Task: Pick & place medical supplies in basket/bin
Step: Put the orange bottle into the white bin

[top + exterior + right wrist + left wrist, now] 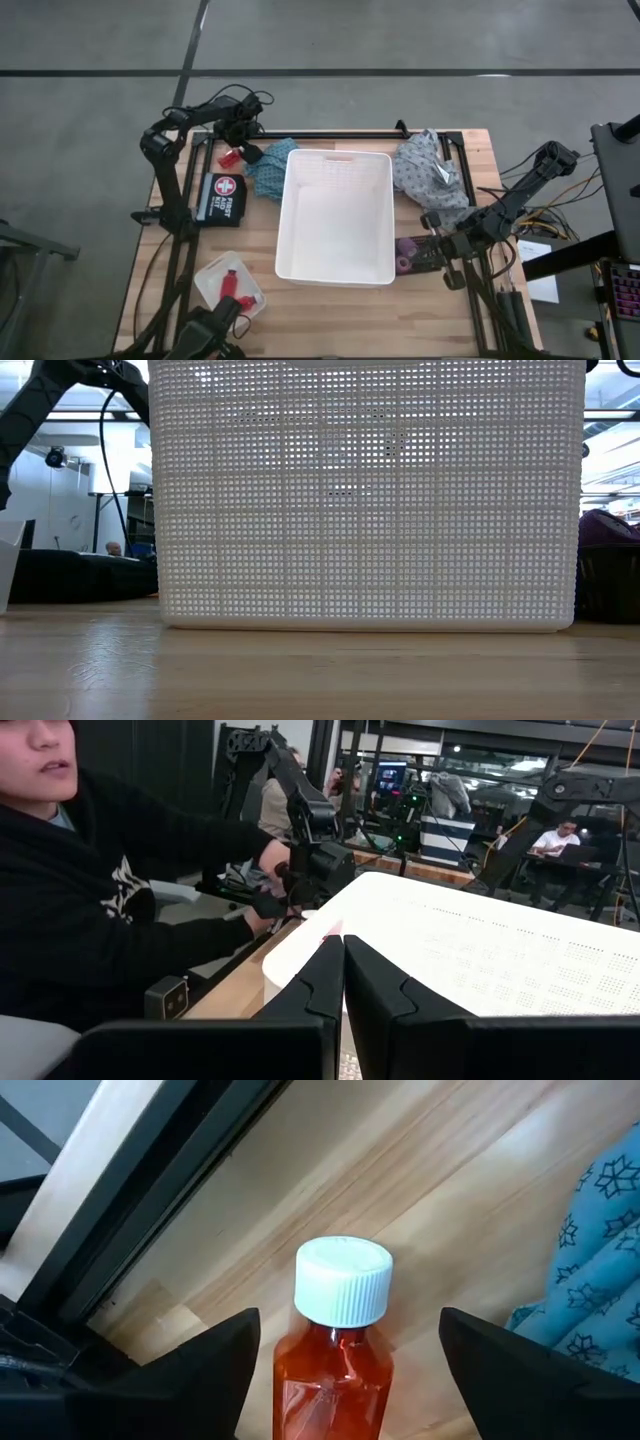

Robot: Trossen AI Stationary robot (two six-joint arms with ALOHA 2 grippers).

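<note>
Wooden table (330, 305) holding slotted white basket (336, 215); left gripper (345, 1355) spreading wide around ribbed-cap red bottle (338, 1342), right gripper (343, 982) sitting closed.

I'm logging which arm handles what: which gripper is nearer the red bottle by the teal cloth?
Left. The left gripper is open with its fingers on either side of the red bottle. The right gripper is shut, across the basket, near the grey cloth.

White-capped red bottle (338, 1342) beside teal cloth (592, 1270)
</note>
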